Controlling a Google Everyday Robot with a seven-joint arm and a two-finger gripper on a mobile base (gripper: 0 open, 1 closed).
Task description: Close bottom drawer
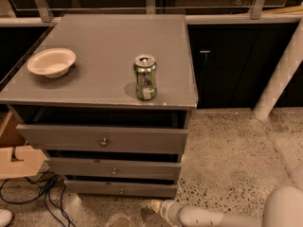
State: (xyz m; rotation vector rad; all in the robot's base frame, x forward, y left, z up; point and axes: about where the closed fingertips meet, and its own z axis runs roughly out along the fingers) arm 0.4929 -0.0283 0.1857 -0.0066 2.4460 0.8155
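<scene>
Grey bottom drawer (120, 188), lowest in the cabinet (99, 70), front apparently ajar.
Gripper (163, 211) low at the cabinet's right foot, just beside that front, seemingly placed to push it in; released or clenched, cannot tell.

gripper (162, 210) sits low beneath the front right corner of the counter (104, 41), just beside the bottom drawer (142, 189); open floor (227, 160) off the right edge; cables (47, 193) and cardboard box (21, 162) crowd the front left corner.
</scene>
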